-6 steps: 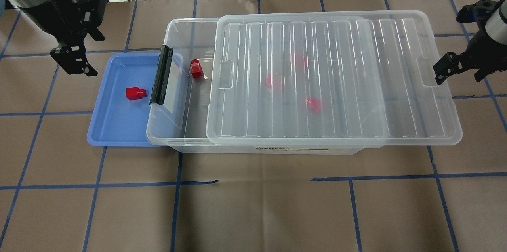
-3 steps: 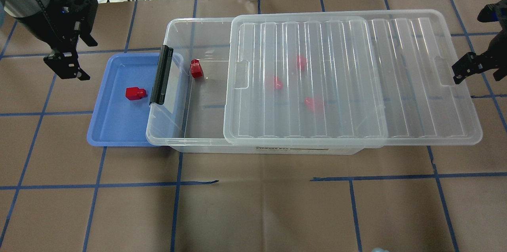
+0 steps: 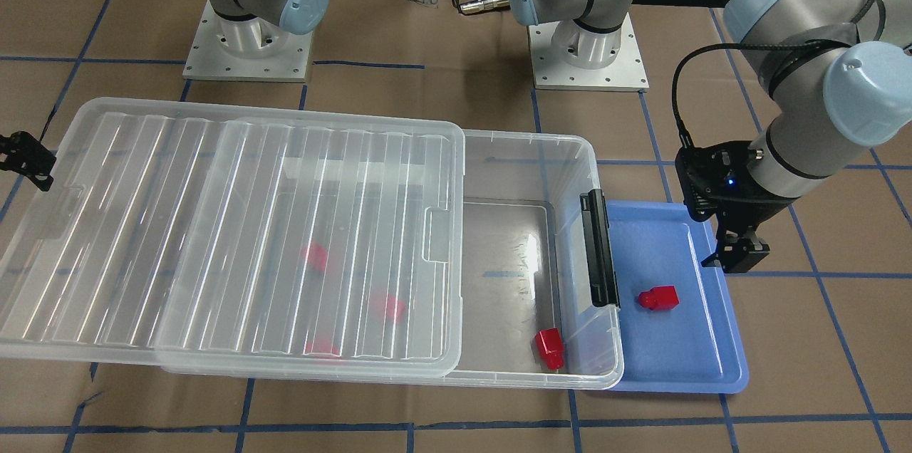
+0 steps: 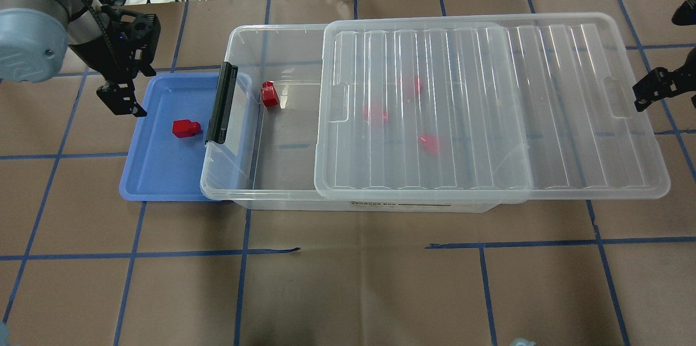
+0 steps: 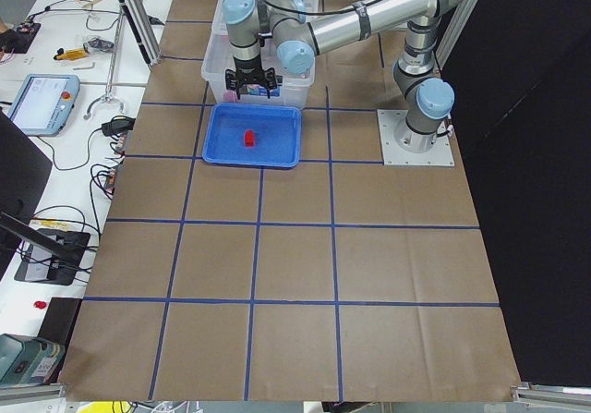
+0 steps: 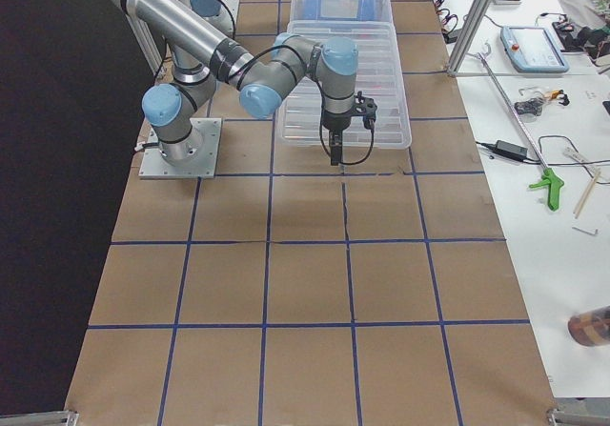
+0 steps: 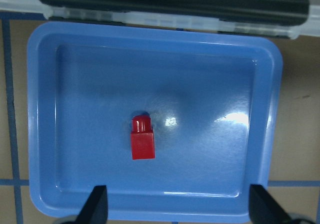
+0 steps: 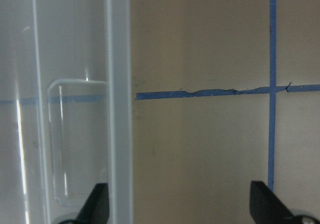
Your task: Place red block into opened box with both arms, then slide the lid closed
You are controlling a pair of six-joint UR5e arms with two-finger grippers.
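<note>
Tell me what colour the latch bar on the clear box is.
Black. The latch bar shows best in the exterior front-facing view.

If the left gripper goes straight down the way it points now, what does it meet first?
Probably the shallow blue plastic tray, near its outer rim; the open left gripper hangs over that edge. The small red block lies aside, though depth is unclear.

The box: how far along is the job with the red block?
Done: the box is open, lid slid aside. In hand: the open left claw hovers above the blue tray where the red block lies. Left: grasping it, dropping it in, closing the lid.
</note>
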